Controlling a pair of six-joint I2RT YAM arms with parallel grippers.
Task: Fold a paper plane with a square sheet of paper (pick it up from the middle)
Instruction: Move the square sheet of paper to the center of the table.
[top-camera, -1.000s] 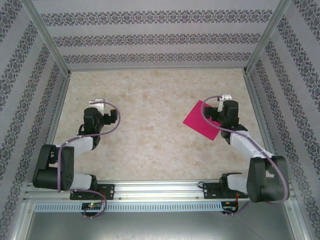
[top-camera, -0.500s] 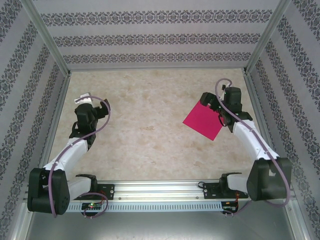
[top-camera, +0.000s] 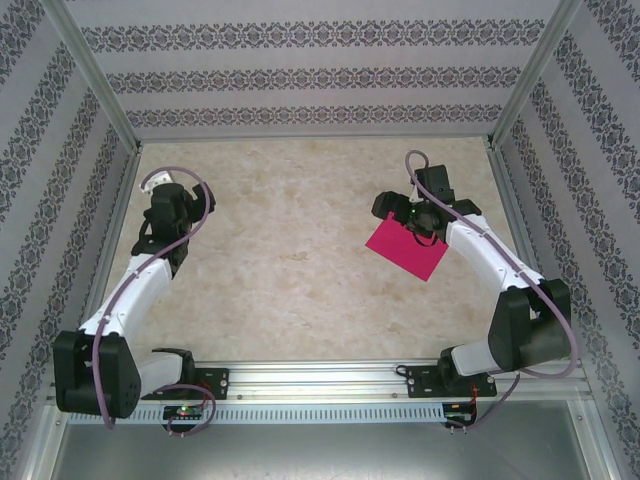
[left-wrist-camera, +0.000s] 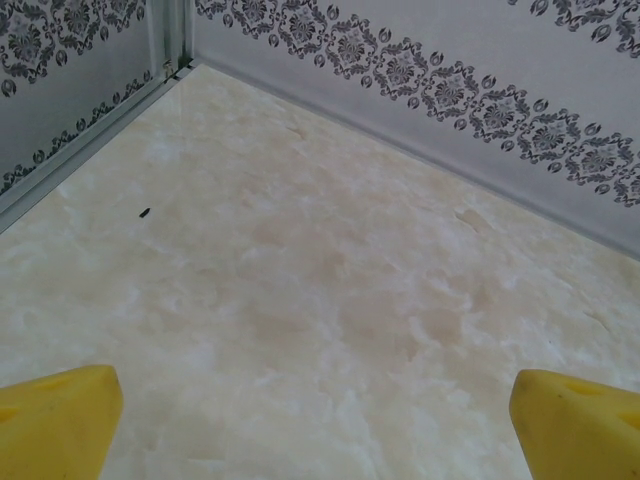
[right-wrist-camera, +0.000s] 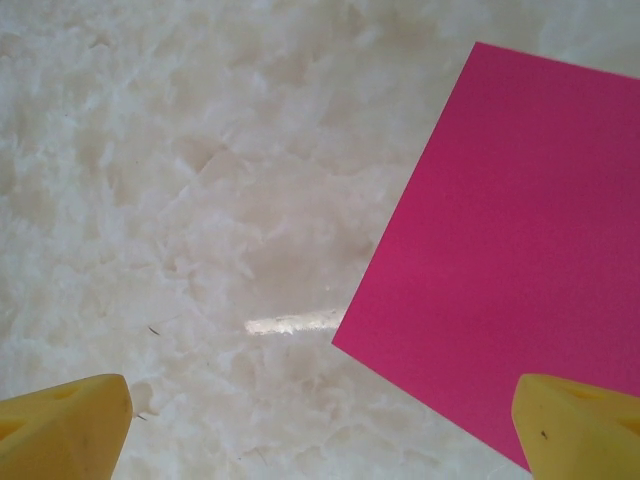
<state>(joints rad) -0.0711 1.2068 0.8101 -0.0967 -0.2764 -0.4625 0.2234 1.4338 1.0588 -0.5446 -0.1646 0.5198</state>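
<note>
The square sheet of paper is lying flat on the table, right side, turned diamond-wise. It's showing plain magenta-pink, unfolded, no creases, w/ crisp edges. Over its far part the right gripper is hanging, jaws spread wide, gripping nothing. By the left wall, well apart, the left gripper is hanging w/ jaws spread wide too, nothing btw. them.

Bright, even light with soft shadows, one small glare streak on the marble table, focus sharp.
</note>
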